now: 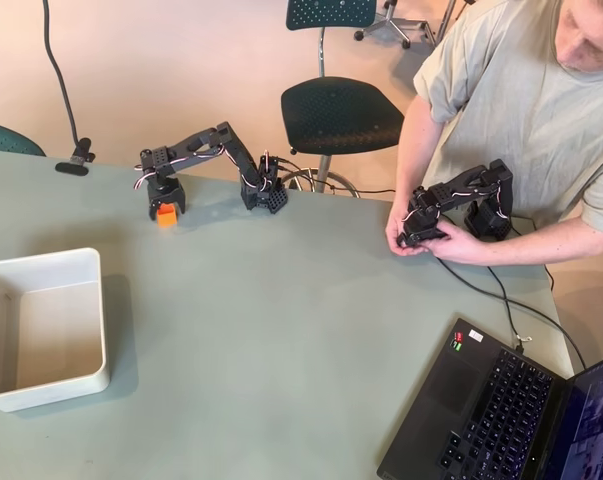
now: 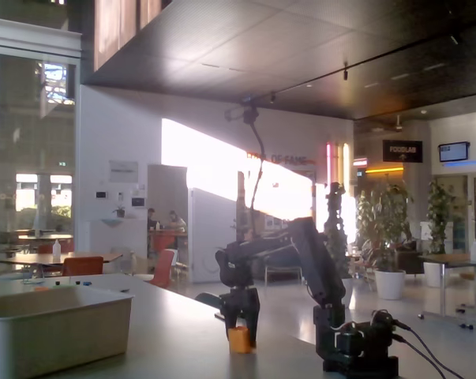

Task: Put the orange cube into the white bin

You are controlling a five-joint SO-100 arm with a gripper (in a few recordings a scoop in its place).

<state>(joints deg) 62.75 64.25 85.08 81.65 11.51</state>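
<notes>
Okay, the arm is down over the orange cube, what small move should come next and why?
Probably close the end effector on the orange cube. It sits low over the cube on the table, and the fingers seem to flank it. The white bin stands apart, so grasping comes first.

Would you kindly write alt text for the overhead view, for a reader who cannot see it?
A black robot arm reaches left along the far edge of a grey-green table, its gripper lowered around an orange cube on the tabletop. An empty white bin sits at the near left, a laptop at the near right, and a person sits at the far right.
</notes>
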